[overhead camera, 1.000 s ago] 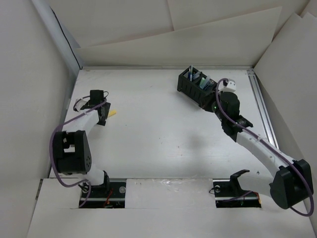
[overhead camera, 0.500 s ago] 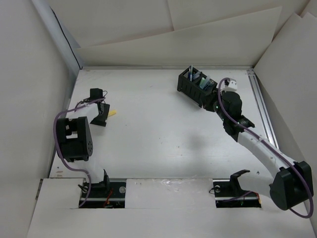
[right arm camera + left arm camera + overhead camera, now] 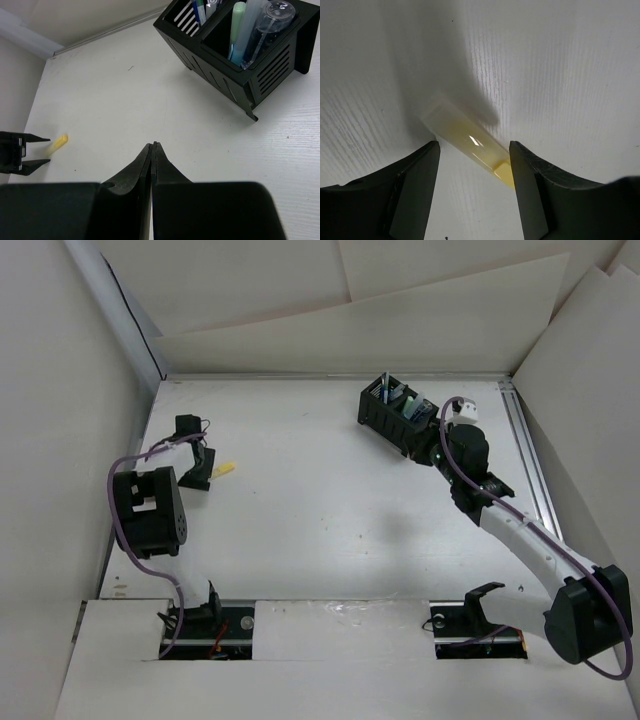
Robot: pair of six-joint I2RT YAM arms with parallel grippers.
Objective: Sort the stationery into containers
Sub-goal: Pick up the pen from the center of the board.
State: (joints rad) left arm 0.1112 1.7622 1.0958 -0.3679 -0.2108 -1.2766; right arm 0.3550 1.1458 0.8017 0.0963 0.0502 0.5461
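A pale yellow marker (image 3: 465, 140) lies flat on the white table, slanted between the tips of my left gripper (image 3: 473, 146). The jaws stand open on either side of it, and its yellow end is close to the right finger (image 3: 530, 190). In the top view the marker (image 3: 227, 469) sits just right of the left gripper (image 3: 203, 472) at the table's left. The black slotted organiser (image 3: 392, 412) stands at the far right and holds blue pens and light-blue markers (image 3: 238, 27). My right gripper (image 3: 154, 146) is shut and empty, just near of the organiser (image 3: 240, 75).
White walls close off the left side and the far edge of the table (image 3: 320, 500). A metal rail (image 3: 530, 460) runs along the right edge. The left gripper and yellow marker (image 3: 59, 142) show small at the far left of the right wrist view.
The left arm's elbow has swung back, and its gripper has moved down while staying by the yellow marker. The right arm has barely moved.
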